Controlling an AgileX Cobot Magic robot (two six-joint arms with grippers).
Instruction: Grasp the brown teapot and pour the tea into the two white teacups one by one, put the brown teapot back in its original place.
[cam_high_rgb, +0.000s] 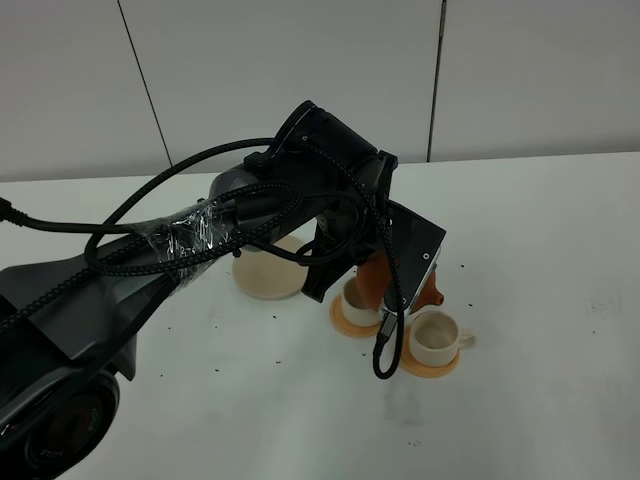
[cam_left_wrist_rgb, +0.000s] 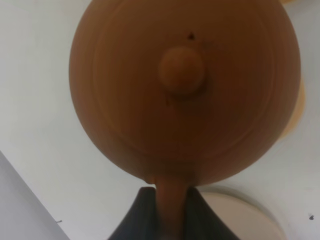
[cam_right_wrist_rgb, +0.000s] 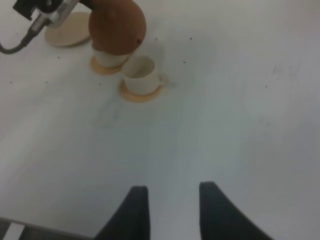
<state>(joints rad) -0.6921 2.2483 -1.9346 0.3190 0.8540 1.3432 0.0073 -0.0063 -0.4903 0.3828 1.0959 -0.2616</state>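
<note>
My left gripper (cam_left_wrist_rgb: 169, 202) is shut on the loop handle of the brown teapot (cam_left_wrist_rgb: 185, 90), which fills the left wrist view with its knobbed lid showing. In the exterior high view the teapot (cam_high_rgb: 374, 279) hangs just above the two white teacups, mostly hidden behind the left arm, its spout toward the right teacup (cam_high_rgb: 436, 336). The left teacup (cam_high_rgb: 354, 303) sits partly under the pot. Each cup stands on an orange coaster. The cream saucer (cam_high_rgb: 264, 276) lies bare to the left. My right gripper (cam_right_wrist_rgb: 172, 202) is open over bare table, well short of the cups (cam_right_wrist_rgb: 141, 75).
The left arm and its looped cables (cam_high_rgb: 385, 340) cover much of the exterior high view and hang close beside the cups. The white table (cam_high_rgb: 540, 260) carries small dark specks. A grey panelled wall (cam_high_rgb: 300, 60) runs behind the table.
</note>
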